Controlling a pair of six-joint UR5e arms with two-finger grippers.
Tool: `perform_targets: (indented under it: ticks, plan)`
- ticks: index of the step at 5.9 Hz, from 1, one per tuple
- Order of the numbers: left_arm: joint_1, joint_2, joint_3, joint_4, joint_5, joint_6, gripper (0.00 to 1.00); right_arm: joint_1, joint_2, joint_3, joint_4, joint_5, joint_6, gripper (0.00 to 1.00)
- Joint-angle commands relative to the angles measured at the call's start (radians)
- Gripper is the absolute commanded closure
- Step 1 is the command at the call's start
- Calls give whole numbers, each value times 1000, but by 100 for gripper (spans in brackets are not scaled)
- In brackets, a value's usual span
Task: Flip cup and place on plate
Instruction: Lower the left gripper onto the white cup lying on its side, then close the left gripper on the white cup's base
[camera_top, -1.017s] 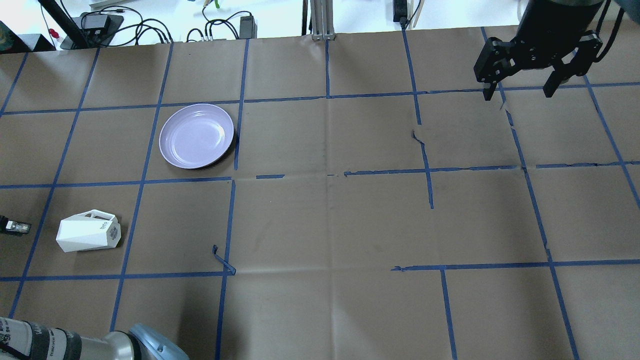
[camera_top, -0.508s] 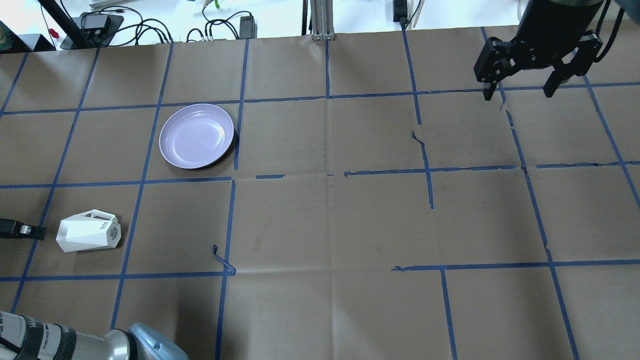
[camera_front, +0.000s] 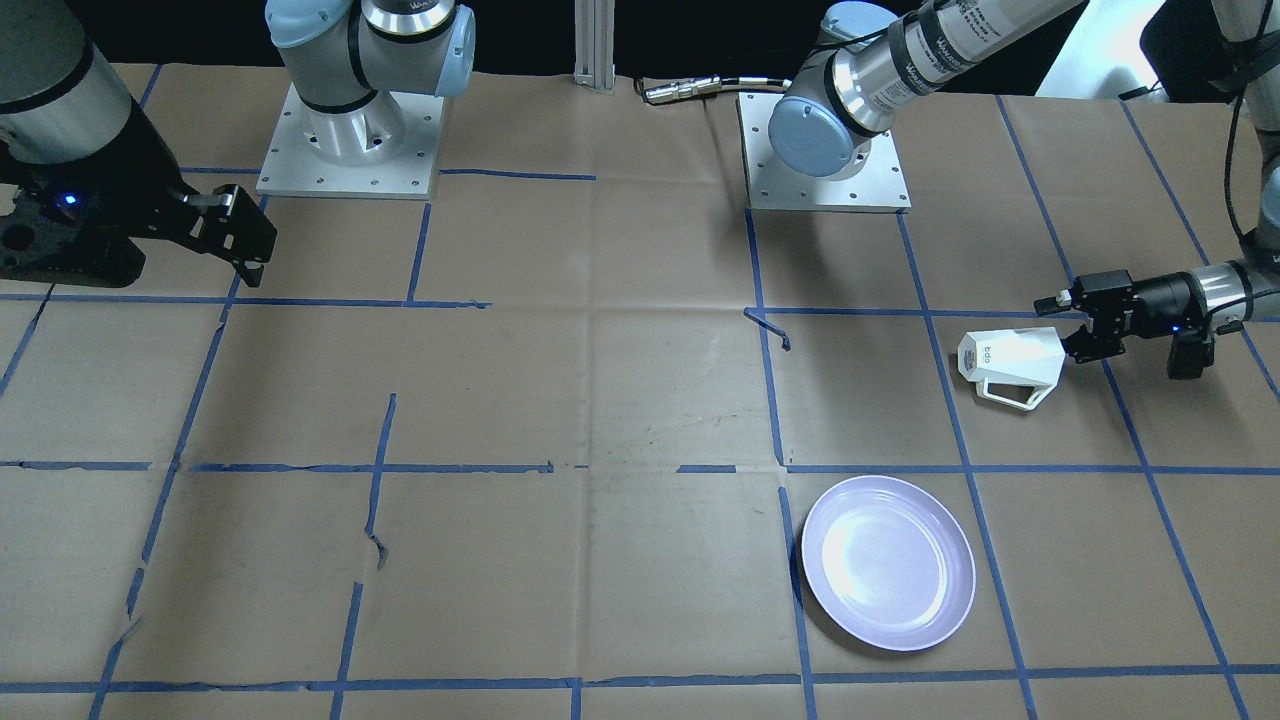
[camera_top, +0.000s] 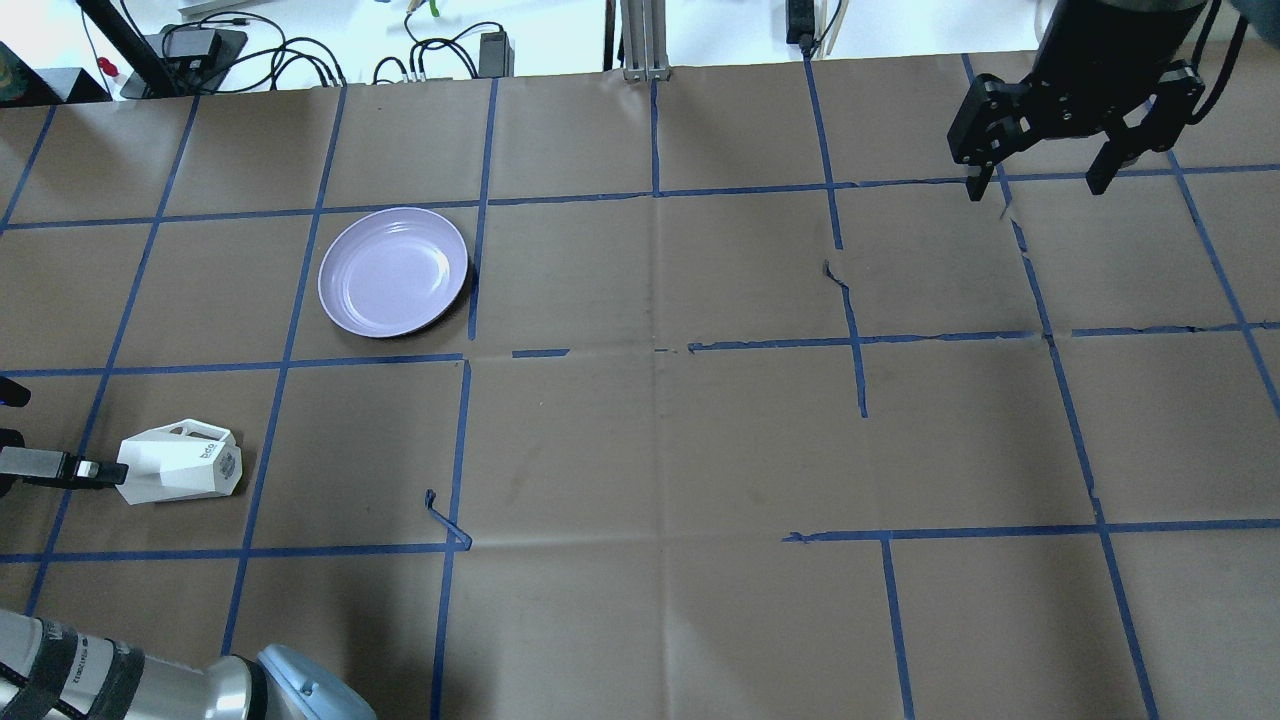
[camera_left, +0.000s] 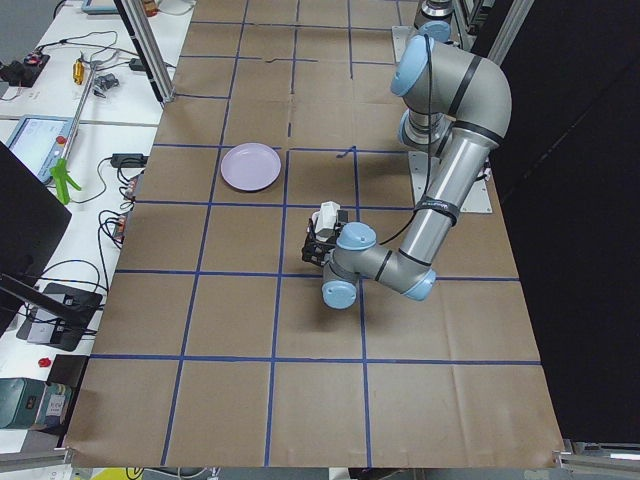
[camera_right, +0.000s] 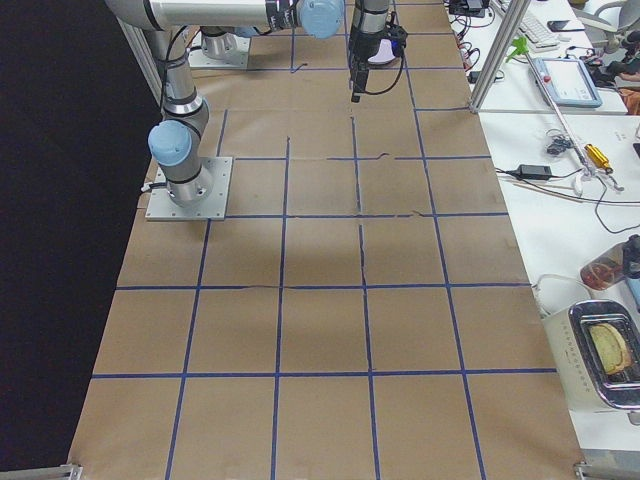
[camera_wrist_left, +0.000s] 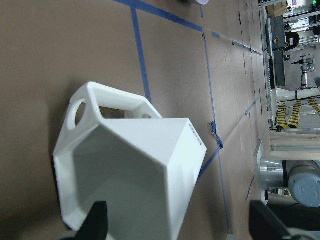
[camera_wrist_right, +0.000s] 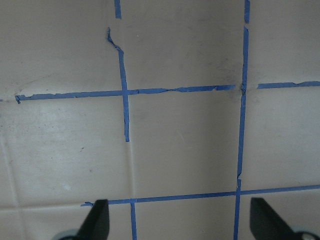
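The white faceted cup (camera_top: 180, 465) lies on its side at the table's left, handle toward the far edge and wide mouth toward my left gripper (camera_top: 100, 470). In the front-facing view the cup (camera_front: 1010, 362) has the left gripper (camera_front: 1065, 325) at its mouth end, jaws open. In the left wrist view the cup (camera_wrist_left: 130, 165) fills the frame, with the fingertips (camera_wrist_left: 97, 220) spread at its rim. The lavender plate (camera_top: 393, 271) sits empty beyond the cup, and shows in the front-facing view (camera_front: 888, 562) too. My right gripper (camera_top: 1035, 185) hangs open and empty over the far right.
Cables and power adapters (camera_top: 200, 45) lie past the table's far edge, beside an aluminium post (camera_top: 645, 40). A curl of loose blue tape (camera_top: 445, 520) sticks up right of the cup. The arm bases (camera_front: 350, 130) stand at the robot's side.
My left gripper has moved right from the table's left edge up to the cup's mouth end. The cup, the plate and the right arm have not moved.
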Motion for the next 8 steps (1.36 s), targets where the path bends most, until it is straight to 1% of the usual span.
perform_targets:
  ticks: [1, 2, 3, 4, 6, 8]
  plan:
    - [0, -18, 17, -14, -26, 8, 7, 0, 0, 0, 1, 0, 0, 0]
    - [0, -18, 20, -26, -47, 7, 55, 0, 0, 0, 1, 0, 0, 0]
    - [0, -18, 20, -27, -46, 7, 84, 0, 0, 0, 1, 0, 0, 0]
    - [2, -18, 20, -27, -46, 7, 99, 0, 0, 0, 0, 0, 0, 0]
    - [2, 0, 22, -56, -52, 7, 100, 0, 0, 0, 1, 0, 0, 0]
    - [2, 61, 42, -185, -57, -10, 100, 0, 0, 0, 1, 0, 0, 0]
